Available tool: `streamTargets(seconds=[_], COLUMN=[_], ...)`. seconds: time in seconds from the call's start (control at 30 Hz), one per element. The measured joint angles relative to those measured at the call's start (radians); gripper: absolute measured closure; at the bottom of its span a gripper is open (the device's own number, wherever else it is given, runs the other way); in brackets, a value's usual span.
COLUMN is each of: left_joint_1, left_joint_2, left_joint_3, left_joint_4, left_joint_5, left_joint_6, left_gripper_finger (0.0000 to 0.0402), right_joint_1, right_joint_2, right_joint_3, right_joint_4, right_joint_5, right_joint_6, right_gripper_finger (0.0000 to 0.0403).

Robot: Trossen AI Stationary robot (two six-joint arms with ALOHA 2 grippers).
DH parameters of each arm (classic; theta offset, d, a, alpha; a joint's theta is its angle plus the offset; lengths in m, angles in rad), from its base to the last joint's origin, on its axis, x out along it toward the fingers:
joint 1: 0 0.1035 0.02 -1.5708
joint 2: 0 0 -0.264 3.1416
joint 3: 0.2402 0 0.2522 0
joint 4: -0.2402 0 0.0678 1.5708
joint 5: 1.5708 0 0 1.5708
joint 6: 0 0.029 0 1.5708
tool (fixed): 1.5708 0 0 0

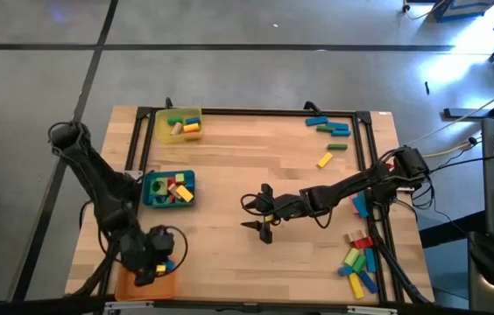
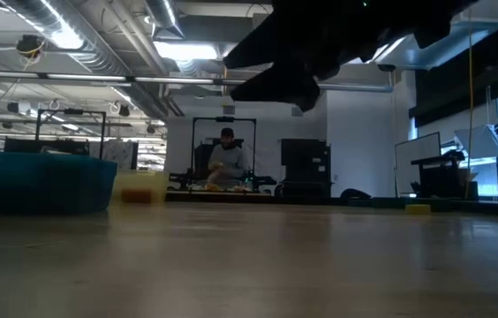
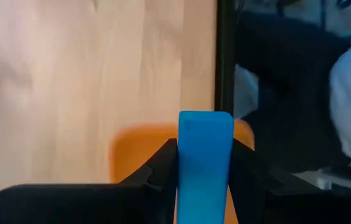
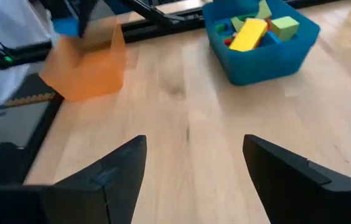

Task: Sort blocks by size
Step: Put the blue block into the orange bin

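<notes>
Now, holding a long blue block point(image 3: 205, 163) tight in the left gripper point(image 3: 203, 180), right over the orange tray point(image 3: 139, 144) at the near left corner of the table point(image 1: 256, 166). Pinched across the narrow sides, fingers point(image 3: 163, 163) flat against it, one end sticking out ahead. Probably hard and light, a smooth little toy piece, so likely a bit slippy; best grabbed around the middle on two flat sides, not by a corner. Not likely to break if dropped into the tray. Hanging over the bare middle of the table, the right gripper point(image 4: 191, 171), fingers spread wide, nothing between them. More blocks all around: a mixed heap in the blue tray point(image 1: 152, 198), a few in the yellow tray point(image 1: 161, 129) at the far side, some green and blue ones point(image 1: 330, 129) near the far right corner, one yellow block point(image 1: 324, 160) alone, and a bright bunch point(image 1: 359, 261) near the right front edge. Hard to see inside the orange tray from above, with the left arm on top of it. Hard to tell how long the blue block is too, its back end cut off. From the low camera, just dark arm shapes up high, blurry trays, and a person point(image 2: 227, 159) far back in the room.
</notes>
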Motion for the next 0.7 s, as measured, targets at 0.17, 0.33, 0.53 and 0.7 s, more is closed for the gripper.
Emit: streamTargets(seconds=[0.17, 0.33, 0.53, 0.7], left_joint_1=[-0.068, -0.122, -0.164, -0.184], left_joint_2=[0.094, 0.163, 0.211, 0.235], left_joint_3=[0.000, 0.000, 0.000, -0.001], left_joint_4=[0.003, 0.005, 0.002, -0.027], left_joint_5=[0.006, 0.035, 0.058, 0.107], left_joint_6=[-0.123, -0.227, -0.291, -0.297], left_gripper_finger=[0.0310, 0.0310, 0.0310, 0.0310], right_joint_1=[0.015, 0.035, 0.039, 0.039], right_joint_2=[0.000, 0.000, 0.000, 0.000], right_joint_3=[0.000, 0.000, 0.000, 0.000], right_joint_4=[0.008, 0.031, 0.055, 0.058], right_joint_5=[-0.006, -0.002, 0.004, 0.004], right_joint_6=[0.030, 0.029, 0.010, 0.010], right_gripper_finger=[0.0134, 0.0134, 0.0134, 0.0134])
